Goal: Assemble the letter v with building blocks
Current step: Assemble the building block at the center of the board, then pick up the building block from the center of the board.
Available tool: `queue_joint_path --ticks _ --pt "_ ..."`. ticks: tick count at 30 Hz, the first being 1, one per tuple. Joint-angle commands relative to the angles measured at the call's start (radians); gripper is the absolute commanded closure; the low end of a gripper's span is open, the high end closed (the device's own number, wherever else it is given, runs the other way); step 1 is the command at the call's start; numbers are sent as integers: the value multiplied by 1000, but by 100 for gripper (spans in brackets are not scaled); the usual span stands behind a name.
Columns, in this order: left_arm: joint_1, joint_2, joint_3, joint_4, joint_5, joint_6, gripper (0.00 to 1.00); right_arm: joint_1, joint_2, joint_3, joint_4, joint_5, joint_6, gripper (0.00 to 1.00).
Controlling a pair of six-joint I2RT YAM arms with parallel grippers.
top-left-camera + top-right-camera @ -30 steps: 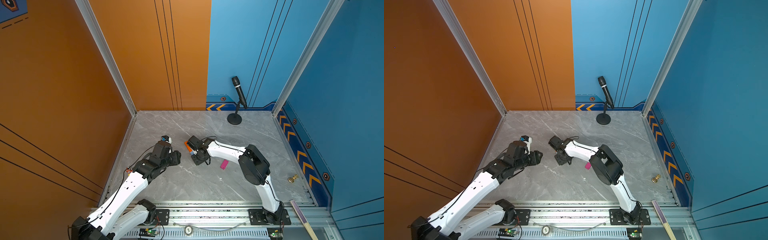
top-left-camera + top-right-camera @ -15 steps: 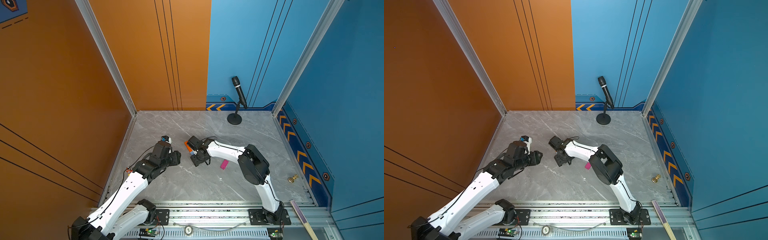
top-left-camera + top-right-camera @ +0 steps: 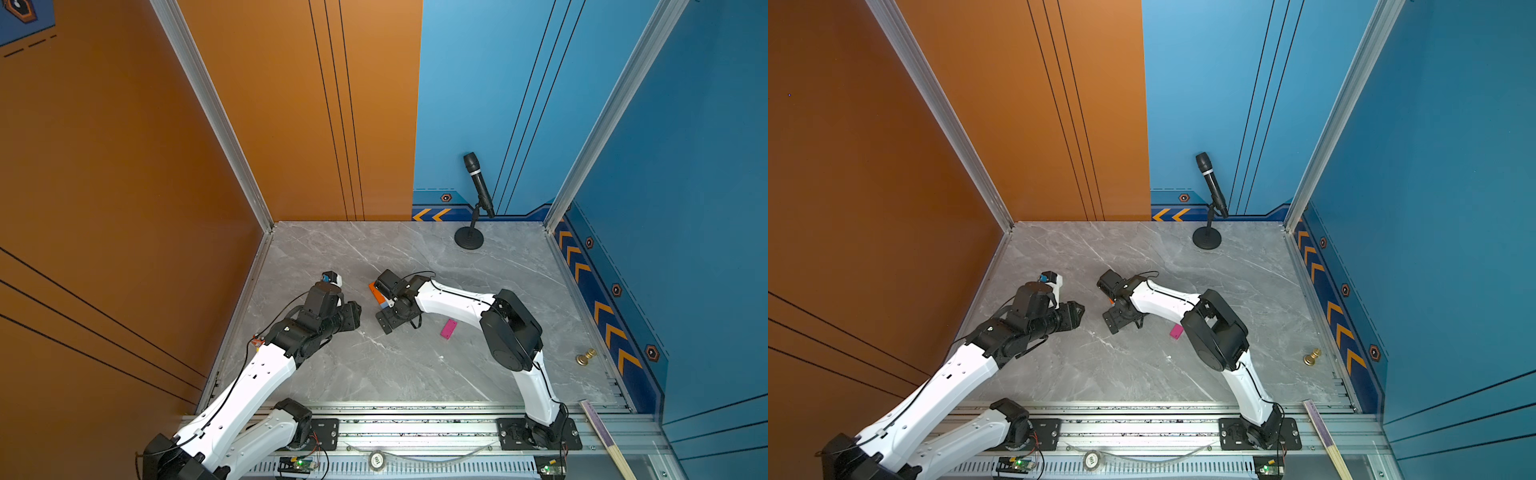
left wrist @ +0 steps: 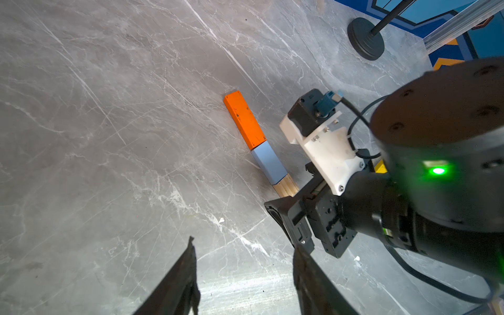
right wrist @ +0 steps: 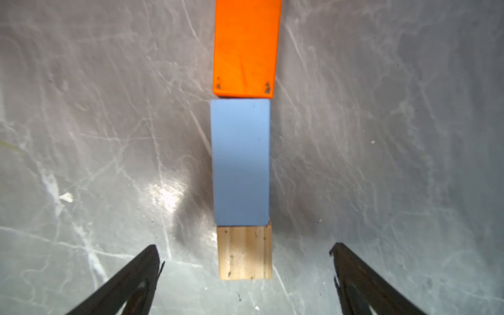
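**Wood block between wide right fingers**

It sits inside the right gripper's spread, and neither finger touches it. The light blue block and orange block run end to end straight ahead of the fingers, on one long axis. The pink block lies behind those fingers, beside the right arm, which looks nearer to it. The left gripper hangs part-open and empty, off to one side. Against the earlier top views, both arms and the pink block sit unmoved.

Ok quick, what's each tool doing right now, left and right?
Left tool: open, empty.
Right tool: open wide, gripping nothing; the wood block lies loose between its jaws.
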Motion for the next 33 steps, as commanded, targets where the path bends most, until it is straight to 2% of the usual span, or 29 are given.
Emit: queue_joint_path --ticks 1,8,12,15,18,24,33 --pt "12 -23 9 -34 -16 14 43 -8 -98 44 -8 7 5 1" --pt "14 -56 43 -61 -19 31 42 -30 -253 25 -13 -34 16 1" --pt "-4 -37 87 -61 16 44 43 -96 -396 -48 13 -64 40 0" --pt "-60 16 140 -61 14 64 43 -164 -514 -145 65 -94 72 2" --pt "-147 104 203 -61 -5 92 43 -256 -625 -254 106 -109 114 4" --pt "-312 363 363 -64 -19 121 41 -360 -845 -475 204 -97 196 8" --pt "-472 782 638 -141 40 147 40 -473 -1066 -667 217 -73 273 12"
